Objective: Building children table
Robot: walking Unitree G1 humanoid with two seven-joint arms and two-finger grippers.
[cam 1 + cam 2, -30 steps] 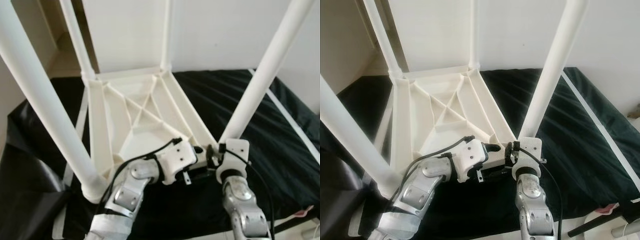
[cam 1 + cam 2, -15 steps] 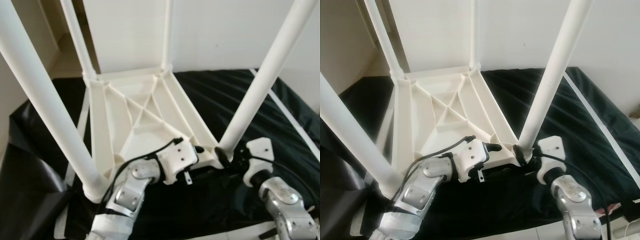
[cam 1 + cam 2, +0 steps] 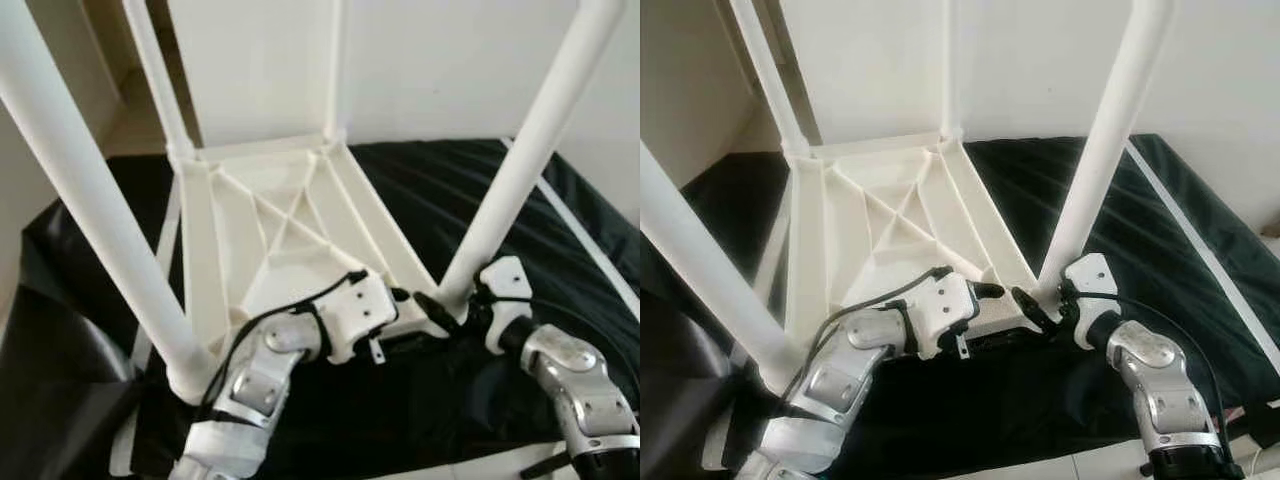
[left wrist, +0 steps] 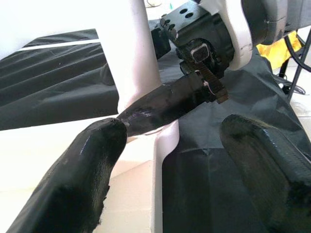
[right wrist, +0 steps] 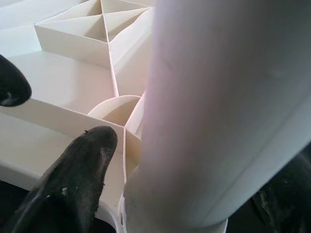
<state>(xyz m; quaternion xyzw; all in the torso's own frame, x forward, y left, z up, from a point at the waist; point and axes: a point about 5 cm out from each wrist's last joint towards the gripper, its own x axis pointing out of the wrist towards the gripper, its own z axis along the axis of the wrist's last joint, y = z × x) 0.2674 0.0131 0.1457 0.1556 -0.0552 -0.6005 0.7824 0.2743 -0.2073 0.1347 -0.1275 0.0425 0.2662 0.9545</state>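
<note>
— Where did we have our left arm?

— We had the silver left arm bent up from below, elbow low, its white wrist housing turned toward the middle. Our left gripper pointed across to the right, its two long black fingers spread apart.

— And the right arm?

— We had the silver right arm raised from the lower right, its forearm angled inward. Our right gripper pointed left toward the other, fingers parted, and one black fingertip reached in close beside our left fingers.
</note>
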